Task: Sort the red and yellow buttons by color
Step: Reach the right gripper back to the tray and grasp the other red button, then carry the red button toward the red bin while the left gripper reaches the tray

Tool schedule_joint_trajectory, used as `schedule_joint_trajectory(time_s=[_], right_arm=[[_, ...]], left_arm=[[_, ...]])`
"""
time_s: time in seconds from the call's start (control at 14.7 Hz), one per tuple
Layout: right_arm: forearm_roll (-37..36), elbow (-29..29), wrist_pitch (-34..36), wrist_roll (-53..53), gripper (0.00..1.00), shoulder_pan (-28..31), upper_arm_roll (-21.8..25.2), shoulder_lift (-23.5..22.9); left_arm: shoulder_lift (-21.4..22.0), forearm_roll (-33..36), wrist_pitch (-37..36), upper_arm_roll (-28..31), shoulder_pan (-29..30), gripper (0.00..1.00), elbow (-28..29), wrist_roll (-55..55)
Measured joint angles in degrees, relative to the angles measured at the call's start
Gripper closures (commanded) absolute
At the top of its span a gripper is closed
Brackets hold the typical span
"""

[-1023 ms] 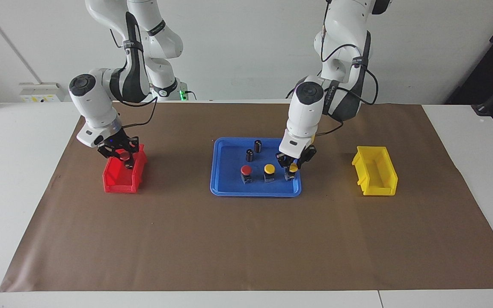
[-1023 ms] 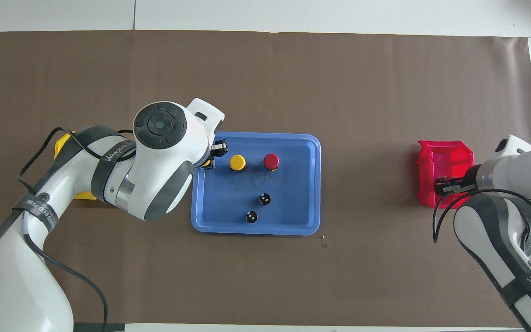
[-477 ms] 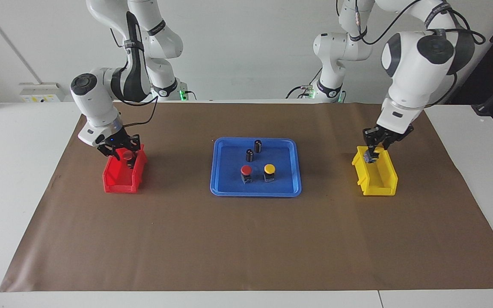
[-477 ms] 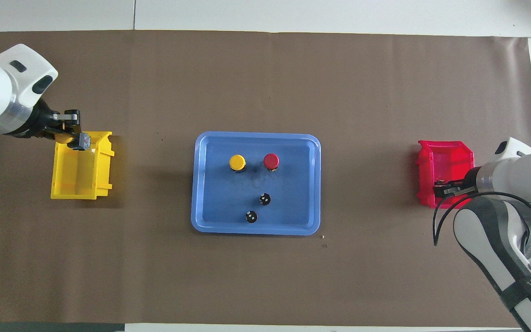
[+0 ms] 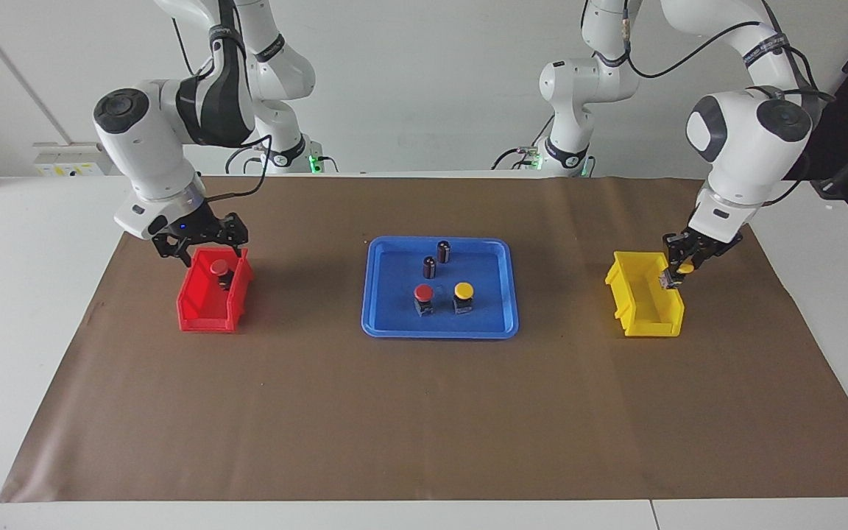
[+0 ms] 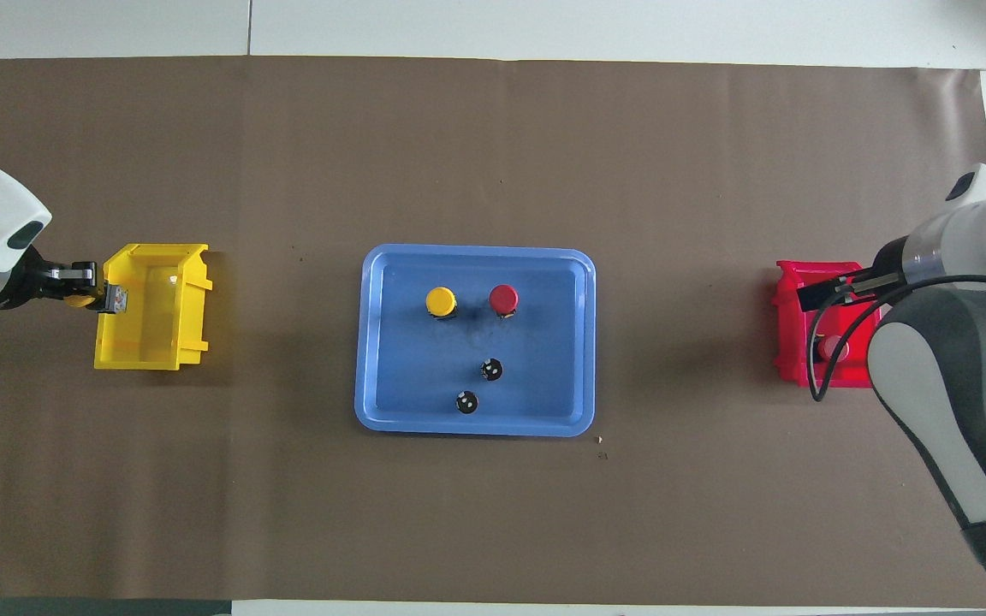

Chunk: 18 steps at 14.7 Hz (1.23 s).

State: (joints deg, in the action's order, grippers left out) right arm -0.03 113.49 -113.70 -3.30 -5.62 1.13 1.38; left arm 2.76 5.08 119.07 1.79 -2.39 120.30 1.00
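The left gripper (image 5: 678,266) is gripping a yellow button (image 5: 684,269) over the yellow bin's (image 5: 645,313) outer wall. The right gripper (image 5: 201,237), fingers spread and empty, is hanging above the red bin (image 5: 199,313), where a red button (image 5: 221,269) is sitting. One red (image 5: 423,294) and one yellow (image 5: 463,291) are waiting on the blue tray (image 5: 387,324), nothing crowding them; two dark cylinders (image 5: 436,259) are standing nearer the robots.

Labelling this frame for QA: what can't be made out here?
- Red button in the red bin: overhead view, the right arm's cable crosses it; the facing view shows it.
- Yellow bin floor: facing view, its wall hides part.
- Yellow button in the left gripper: whether it touches the bin, too small in either view.
- Right gripper: fingers open above the red bin.
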Motion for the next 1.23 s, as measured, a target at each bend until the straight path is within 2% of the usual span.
schedule_joint_trajectory(time_s=[0.14,0.27,0.48,0.55,0.61,0.68,0.82,0.95,1.02,1.09,1.16,1.23], right_arm=[[0.11,-6.24,-1.20,15.48,0.01,-10.20,-0.33,-4.04],[0.04,-13.49,-2.08,29.98,0.01,-18.81,-0.66,-10.08],[-0.14,-24.04,-2.08,42.36,0.01,-25.20,-0.68,-20.46],[-0.36,-26.01,-2.36,44.39,0.03,-26.65,-0.63,-23.35],[-0.73,-26.98,-3.24,45.45,0.06,-27.77,-0.60,-25.51],[-1.19,-27.00,-4.10,45.92,0.08,-28.57,-0.58,-26.89],[-2.17,-26.26,-4.45,45.95,0.12,-29.69,-0.55,-28.12],[-3.68,-25.00,-4.92,45.95,0.17,-30.09,-0.54,-28.09],[-3.81,-24.23,-6.21,45.94,0.19,-30.05,-0.50,-27.99],[-3.83,-23.12,-7.86,45.90,0.21,-30.01,-0.39,-27.80],[-3.84,-21.34,-9.91,45.87,0.21,-30.00,-0.30,-27.39],[-3.85,-19.44,-11.63,45.86,0.22,-30.00,-0.26,-26.94]], left_arm=[[0.63,0.00,0.35,-0.37,-0.11,0.99,1.84,0.00],[0.94,0.00,2.05,-0.53,-0.12,0.99,4.59,0.00],[0.94,0.00,7.74,-0.55,-0.12,0.98,9.93,0.00],[0.93,0.00,9.31,-0.57,-0.12,0.87,11.21,0.01],[0.93,0.00,10.27,-0.61,-0.14,0.54,12.02,0.02],[0.93,0.00,10.75,-0.69,-0.19,0.43,12.40,0.02],[0.94,0.00,11.08,-0.83,-0.24,0.37,12.44,0.03],[0.95,0.00,11.23,-0.89,-0.28,0.37,12.09,0.03],[0.96,0.00,11.13,-0.90,-0.29,0.32,11.54,0.03],[1.01,0.00,10.52,-0.91,-0.29,0.23,10.58,0.03],[1.17,0.00,8.61,-0.92,-0.29,0.09,8.81,0.03],[1.40,0.00,5.31,-0.94,-0.29,0.00,6.19,0.01]])
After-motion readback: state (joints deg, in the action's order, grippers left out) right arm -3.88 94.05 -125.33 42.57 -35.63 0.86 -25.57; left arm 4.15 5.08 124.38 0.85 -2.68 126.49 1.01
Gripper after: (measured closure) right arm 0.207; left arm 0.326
